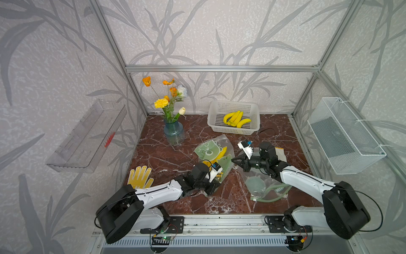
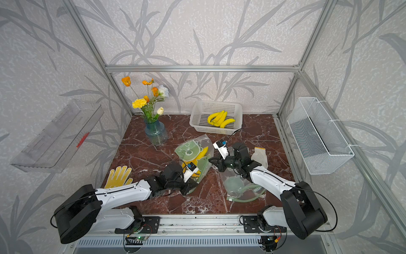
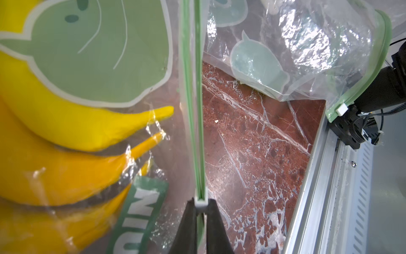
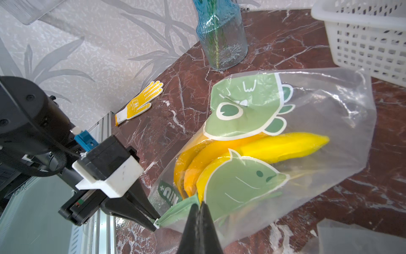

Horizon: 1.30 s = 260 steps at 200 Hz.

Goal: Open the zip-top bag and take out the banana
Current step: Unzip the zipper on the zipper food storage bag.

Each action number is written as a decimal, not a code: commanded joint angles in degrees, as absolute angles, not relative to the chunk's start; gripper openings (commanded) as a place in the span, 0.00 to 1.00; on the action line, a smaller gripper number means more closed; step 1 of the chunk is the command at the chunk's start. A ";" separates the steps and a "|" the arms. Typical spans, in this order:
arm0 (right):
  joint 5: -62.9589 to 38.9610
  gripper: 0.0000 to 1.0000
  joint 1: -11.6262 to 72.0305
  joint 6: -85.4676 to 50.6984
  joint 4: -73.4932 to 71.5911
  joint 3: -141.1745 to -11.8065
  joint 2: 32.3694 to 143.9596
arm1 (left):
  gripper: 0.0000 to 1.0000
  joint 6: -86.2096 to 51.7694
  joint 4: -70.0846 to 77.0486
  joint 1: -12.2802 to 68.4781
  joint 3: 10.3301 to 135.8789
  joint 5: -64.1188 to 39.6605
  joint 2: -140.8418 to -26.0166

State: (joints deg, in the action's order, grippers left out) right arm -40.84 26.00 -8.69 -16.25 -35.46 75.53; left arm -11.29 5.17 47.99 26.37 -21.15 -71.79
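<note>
Your left gripper (image 3: pixel 201 206): pinching the zip-top bag's (image 4: pixel 329 105) slider (image 3: pixel 201 201).
Your right gripper (image 4: pixel 199 206): pinching its green zip edge (image 4: pixel 179 212).
Banana (image 4: pixel 285 145): inside bag.

Clear zip-top bag (image 1: pixel 208 149) with green cartoon prints sits mid marble tabletop (image 1: pixel 153 158), mouth end lifted, green zip strip (image 3: pixel 193 110) pulled straight with tracks together, white slider (image 3: pixel 201 201) at one end; three yellow bananas (image 4: pixel 283 146) lie side by side inside.
</note>
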 commanded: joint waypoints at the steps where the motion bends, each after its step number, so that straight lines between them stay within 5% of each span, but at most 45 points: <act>1: -38.95 0.00 24.70 -9.94 -21.29 -36.16 75.67 | 0.09 -12.91 -0.04 49.02 24.63 -18.24 -70.62; 260: -44.46 0.00 12.26 -13.46 -28.65 -29.80 77.87 | 0.09 -21.21 -3.61 54.40 22.13 -8.48 -69.65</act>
State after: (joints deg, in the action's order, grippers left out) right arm -45.06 13.37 -12.93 -24.32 -30.02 77.34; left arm -20.38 0.45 53.98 23.73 -9.21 -69.84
